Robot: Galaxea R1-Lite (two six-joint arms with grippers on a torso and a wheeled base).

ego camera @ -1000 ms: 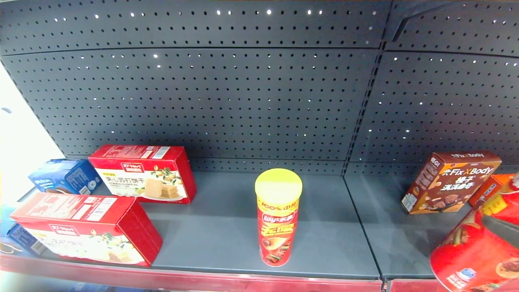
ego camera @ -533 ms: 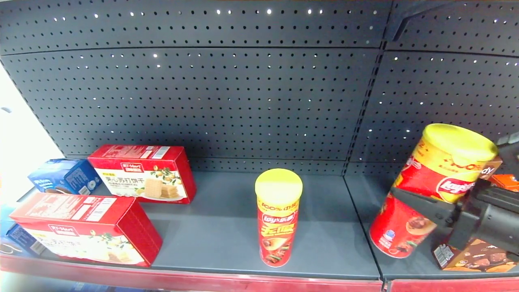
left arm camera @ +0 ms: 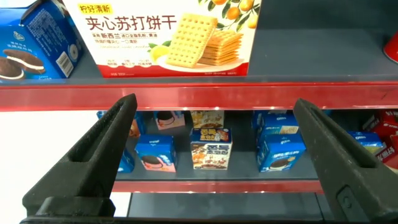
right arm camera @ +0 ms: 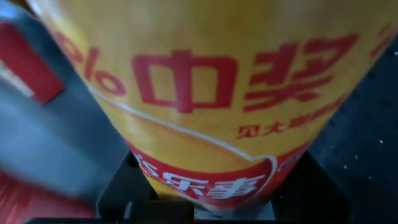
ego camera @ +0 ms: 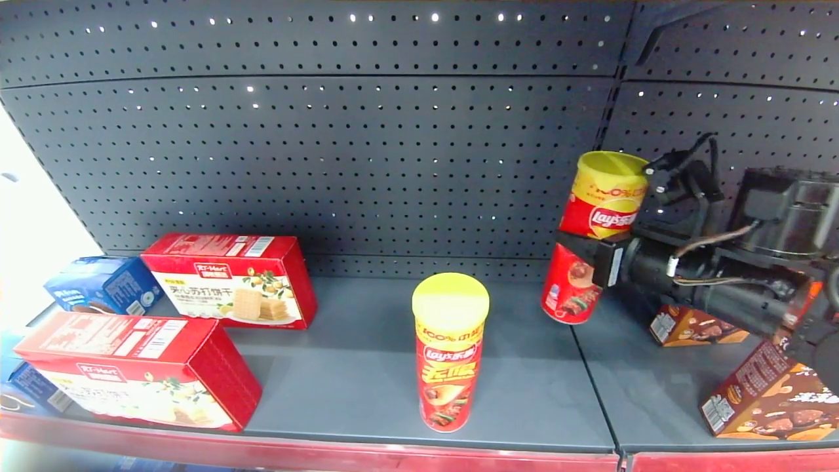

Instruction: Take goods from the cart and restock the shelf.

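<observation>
Since the right gripper (ego camera: 585,254) was at your right a second ago, it has swung in over the shelf. It is clamped around the middle of the red-and-yellow cylindrical chip can with the yellow lid (ego camera: 606,196), whose printed wall sits right in front of the wrist camera (right arm camera: 205,93). The can hangs tilted, lid leaning toward the arm, and its base looks just clear of the deck, though you can't be certain of that. You are past the carry and into placement: it needs levelling before you lower it.

The left gripper (left arm camera: 214,162) has its fingers spread wide with nothing between them, and it sits low, facing the shelf's red front edge (left arm camera: 199,96).

Forward of the right gripper and off to its left, well apart, a matching red chip can (ego camera: 450,351) stands upright on the grey metal shelf deck (ego camera: 354,373). Two red cracker boxes (ego camera: 229,278) (ego camera: 141,370) and a blue carton (ego camera: 105,285) lie far beyond that. Under and behind the right arm sit two brown snack boxes (ego camera: 698,326) (ego camera: 767,393). The dark perforated back panel (ego camera: 328,164) is close behind the held can.
</observation>
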